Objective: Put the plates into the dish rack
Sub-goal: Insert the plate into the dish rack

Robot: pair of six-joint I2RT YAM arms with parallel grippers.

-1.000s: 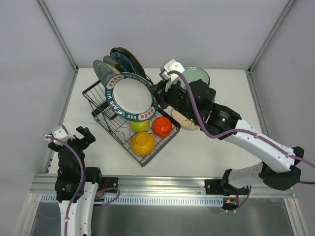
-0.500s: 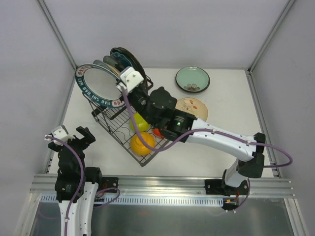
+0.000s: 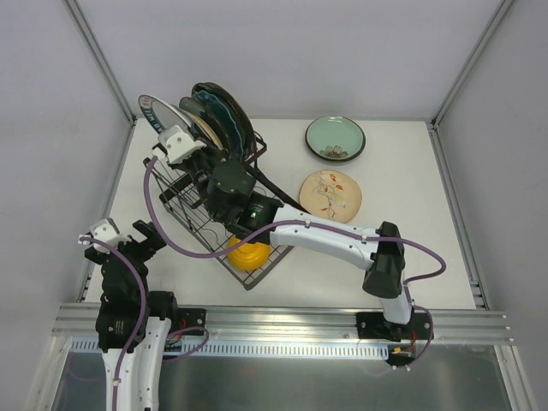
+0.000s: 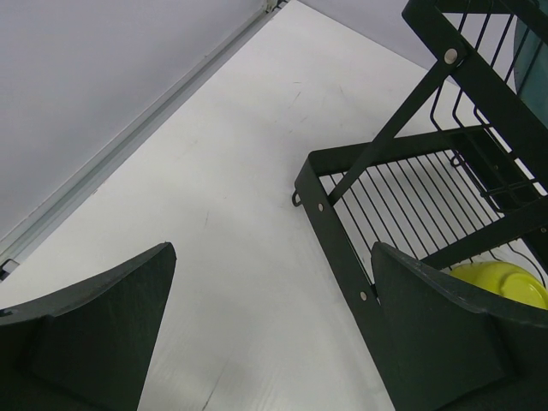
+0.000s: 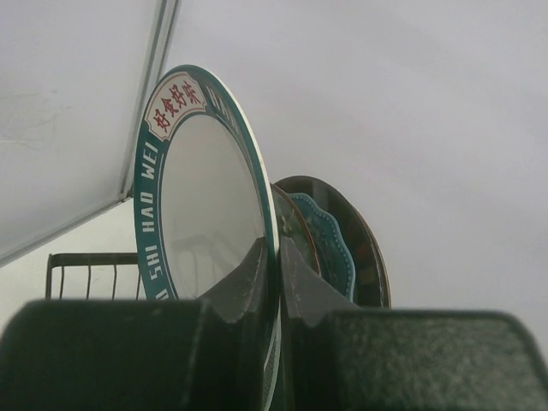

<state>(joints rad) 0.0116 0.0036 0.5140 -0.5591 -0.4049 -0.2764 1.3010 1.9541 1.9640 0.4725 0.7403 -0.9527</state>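
Rack (image 3: 187, 214) holds upright plates (image 3: 218, 116), w/ yellow bowl (image 3: 248, 254) lower down in it.

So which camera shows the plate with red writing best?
The right wrist view: the lettered plate fills it, rim pinched by the right gripper. The top view shows only a sliver; the left wrist view, nothing I can identify.

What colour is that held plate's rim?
Teal with white lettering; the plate shows best in the right wrist view.

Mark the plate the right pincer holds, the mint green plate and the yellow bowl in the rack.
teal-rimmed plate (image 5: 210, 197), right wrist view, white face.
mint green plate (image 3: 335, 135), top view, centre.
yellow bowl (image 3: 248, 257), top view, visible upper side.
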